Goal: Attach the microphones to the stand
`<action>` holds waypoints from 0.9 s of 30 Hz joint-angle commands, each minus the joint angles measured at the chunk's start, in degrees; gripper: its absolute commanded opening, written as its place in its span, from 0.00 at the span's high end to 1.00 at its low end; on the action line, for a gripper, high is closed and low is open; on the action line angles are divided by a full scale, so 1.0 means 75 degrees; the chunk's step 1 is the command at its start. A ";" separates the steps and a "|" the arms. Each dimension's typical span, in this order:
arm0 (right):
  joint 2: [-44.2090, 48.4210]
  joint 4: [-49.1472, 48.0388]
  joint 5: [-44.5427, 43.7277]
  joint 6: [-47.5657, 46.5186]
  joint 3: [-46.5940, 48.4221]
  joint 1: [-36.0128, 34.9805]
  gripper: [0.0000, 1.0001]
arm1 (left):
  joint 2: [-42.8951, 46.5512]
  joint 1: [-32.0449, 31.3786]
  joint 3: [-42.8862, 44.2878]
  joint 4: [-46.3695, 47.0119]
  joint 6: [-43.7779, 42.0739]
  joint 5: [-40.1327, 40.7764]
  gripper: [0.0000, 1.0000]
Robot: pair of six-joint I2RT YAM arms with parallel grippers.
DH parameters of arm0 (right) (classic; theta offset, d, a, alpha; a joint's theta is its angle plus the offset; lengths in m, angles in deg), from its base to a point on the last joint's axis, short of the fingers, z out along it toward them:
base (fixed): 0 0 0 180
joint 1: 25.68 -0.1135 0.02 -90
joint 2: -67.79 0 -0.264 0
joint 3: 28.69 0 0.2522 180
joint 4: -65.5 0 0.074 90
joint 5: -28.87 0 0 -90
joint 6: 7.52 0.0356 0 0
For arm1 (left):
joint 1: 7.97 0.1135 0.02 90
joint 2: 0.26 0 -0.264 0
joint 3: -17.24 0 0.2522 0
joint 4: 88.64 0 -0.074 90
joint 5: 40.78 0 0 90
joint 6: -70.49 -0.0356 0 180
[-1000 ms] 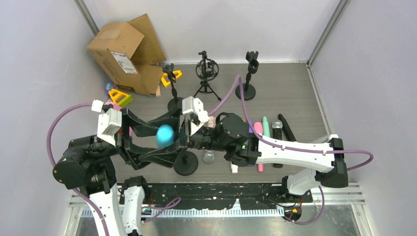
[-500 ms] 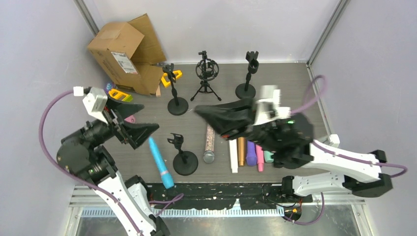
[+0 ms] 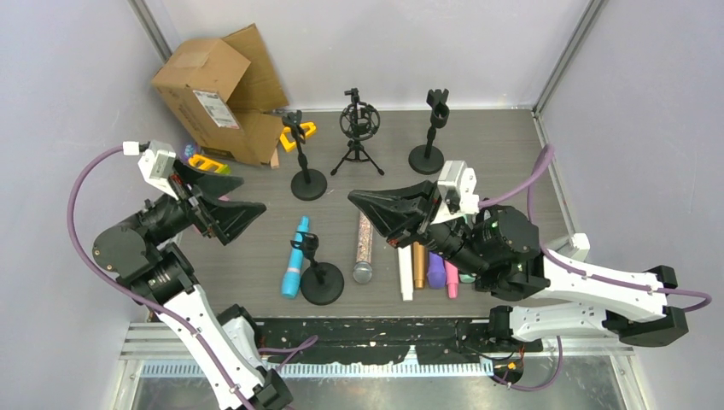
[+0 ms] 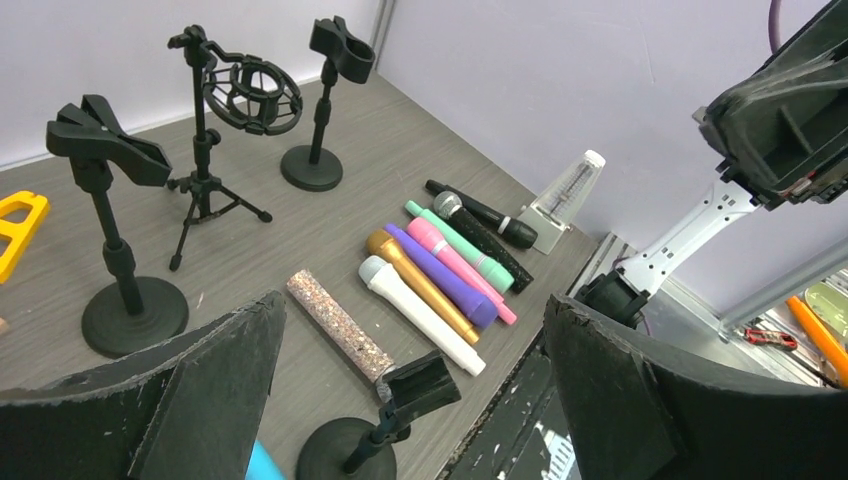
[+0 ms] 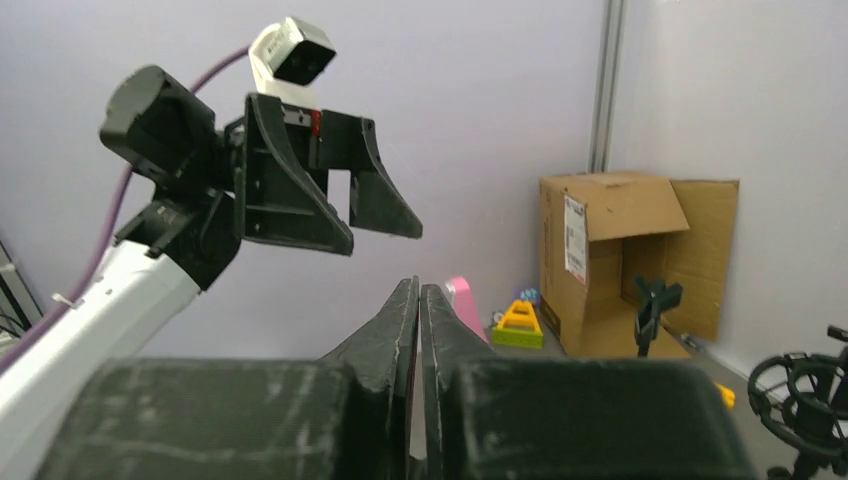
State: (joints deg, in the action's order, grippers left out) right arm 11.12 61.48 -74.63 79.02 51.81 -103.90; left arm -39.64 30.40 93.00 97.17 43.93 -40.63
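Beside the near stand (image 3: 324, 286), cyan microphone (image 3: 295, 256) newly closer; left tool (image 3: 249, 195) agape, right tool (image 3: 354, 196) pressed together, both empty.

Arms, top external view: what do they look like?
The left arm and right arm have white link shells and black joint housings. The left end effector and right end effector each have two wide black wedge-shaped fingers. A purple cable runs to a small white camera block at each wrist.

The slim cyan stick microphone (image 3: 295, 256) is out of my hold. It now lies between the left gripper (image 3: 254, 194) and right gripper (image 3: 352, 196), which are pulled apart, and sits closer beside the black round-based stand (image 3: 323, 286).
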 commanded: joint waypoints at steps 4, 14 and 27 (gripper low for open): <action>0.0261 0.0072 -0.0535 -0.0168 -0.0107 -0.0010 0.86 | 0.0122 0.0063 -0.0148 0.0297 -0.0056 -0.0561 0.00; -0.0640 0.1190 -0.1427 -0.0174 0.0770 0.0051 0.35 | -0.1196 -0.2678 0.2764 -0.7998 -0.7282 0.6426 0.01; -0.1986 0.4967 -0.1292 0.2552 0.1934 0.2829 0.23 | -0.3327 -0.5482 0.5056 -1.2088 -1.0251 0.9079 0.00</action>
State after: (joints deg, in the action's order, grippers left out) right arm -1.33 87.88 -84.16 90.12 63.85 -86.28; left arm -61.97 -9.09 124.45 19.49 -25.72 22.12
